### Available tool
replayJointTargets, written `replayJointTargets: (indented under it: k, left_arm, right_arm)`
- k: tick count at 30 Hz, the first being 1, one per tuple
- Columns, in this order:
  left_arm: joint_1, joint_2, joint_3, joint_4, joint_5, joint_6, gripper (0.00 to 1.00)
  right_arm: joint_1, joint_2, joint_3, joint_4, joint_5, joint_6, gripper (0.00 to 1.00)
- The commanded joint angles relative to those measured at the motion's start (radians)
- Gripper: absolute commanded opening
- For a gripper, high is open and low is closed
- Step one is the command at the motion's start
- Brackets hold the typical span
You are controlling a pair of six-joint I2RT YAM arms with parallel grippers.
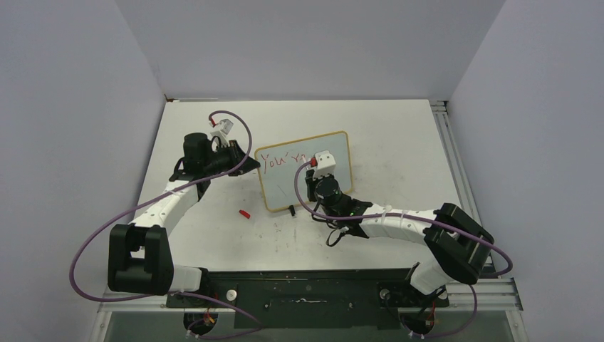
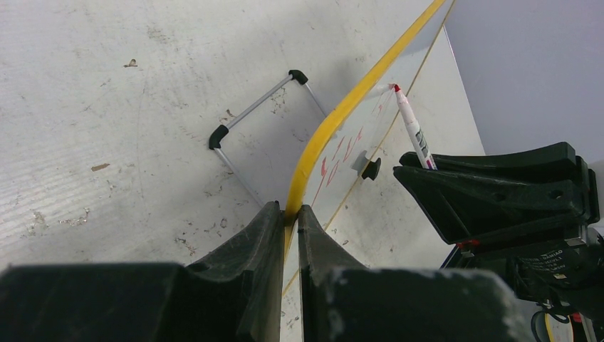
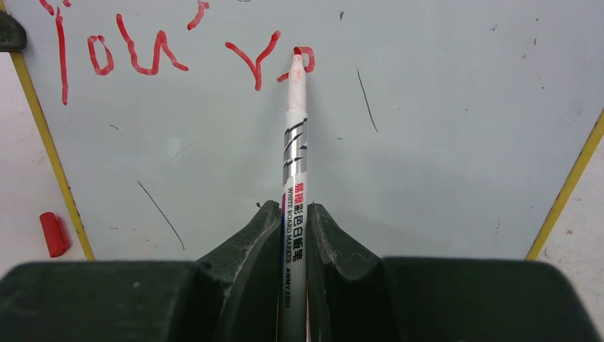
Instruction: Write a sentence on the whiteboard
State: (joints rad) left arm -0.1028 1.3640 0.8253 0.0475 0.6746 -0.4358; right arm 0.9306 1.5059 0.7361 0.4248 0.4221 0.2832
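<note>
The whiteboard [image 1: 285,191] stands tilted on the table's middle. Its frame looks yellow in the left wrist view [image 2: 342,110]. My left gripper [image 1: 246,158] is shut on the board's left edge, the frame pinched between its fingertips [image 2: 287,210]. My right gripper [image 1: 318,177] is shut on a white board marker [image 3: 295,142], jaws tight on its barrel [image 3: 288,208]. The marker's red tip touches the board [image 3: 441,142] at a small loop. The sentence [image 3: 135,57] reads "You'r" plus that loop, in red on the top line. It also shows in the top view [image 1: 274,160].
The marker's red cap [image 1: 244,213] lies on the table left of the board's lower corner, also seen in the right wrist view [image 3: 53,234]. A wire stand with black feet [image 2: 256,107] props the board from behind. Thin grey scuffs [image 3: 367,100] mark the board.
</note>
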Motion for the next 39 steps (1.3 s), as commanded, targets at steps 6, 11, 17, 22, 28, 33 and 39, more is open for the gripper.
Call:
replayJointTargets:
  k: [6, 11, 17, 22, 28, 33, 39]
  left_arm:
    - [0.007, -0.042, 0.023, 0.044, 0.019, -0.006, 0.00]
    - [0.007, -0.043, 0.023, 0.045, 0.017, -0.006, 0.00]
    - [0.007, -0.046, 0.022, 0.044, 0.017, -0.005, 0.00]
    - [0.007, -0.048, 0.021, 0.045, 0.018, -0.006, 0.00]
    - [0.007, -0.047, 0.021, 0.045, 0.018, -0.006, 0.00]
    - [0.007, -0.048, 0.021, 0.045, 0.016, -0.006, 0.00]
    - [0.007, -0.048, 0.021, 0.043, 0.016, -0.004, 0.00]
  right_arm:
    - [0.021, 0.004, -0.009, 0.016, -0.003, 0.021, 0.05]
    - [0.029, 0.001, -0.024, 0.008, 0.002, 0.035, 0.05]
    - [0.036, -0.003, -0.042, -0.001, 0.016, 0.052, 0.05]
    - [0.035, -0.006, -0.044, -0.013, 0.027, 0.059, 0.05]
    - [0.036, -0.010, -0.047, -0.024, 0.034, 0.067, 0.05]
    - [0.030, -0.011, -0.047, -0.032, 0.040, 0.069, 0.05]
    - [0.011, -0.030, -0.058, -0.032, 0.040, 0.078, 0.05]
